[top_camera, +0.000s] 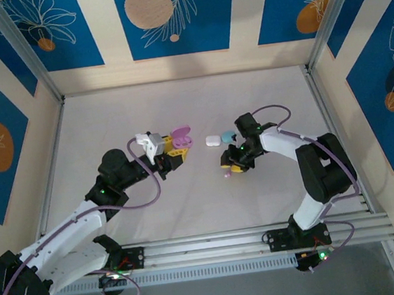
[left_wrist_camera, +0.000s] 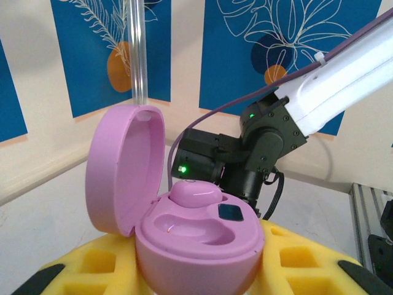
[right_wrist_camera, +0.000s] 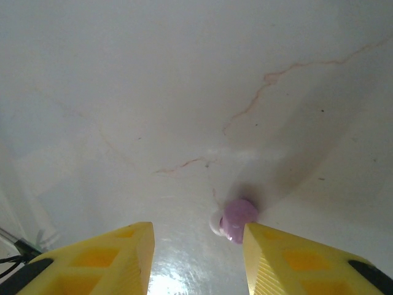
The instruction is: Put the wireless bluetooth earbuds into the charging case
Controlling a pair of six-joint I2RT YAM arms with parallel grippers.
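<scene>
Left hand (top_camera: 175,155) holds opened pink case (left_wrist_camera: 196,246) upright.

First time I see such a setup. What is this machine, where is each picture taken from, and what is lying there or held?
These are two robot arms bolted at the near edge of a white table. The overhead picture looks down from above and behind them; the other two come from a camera on each wrist, that arm's yellow fingers at the bottom. The left tool grips an open pink case; one pink earbud sits in it, and the hollow beside it is empty. The right tool is open, low over the table, with a second pink earbud lying loose close to one finger, not gripped. A white case and a teal case lie between the arms.
</scene>
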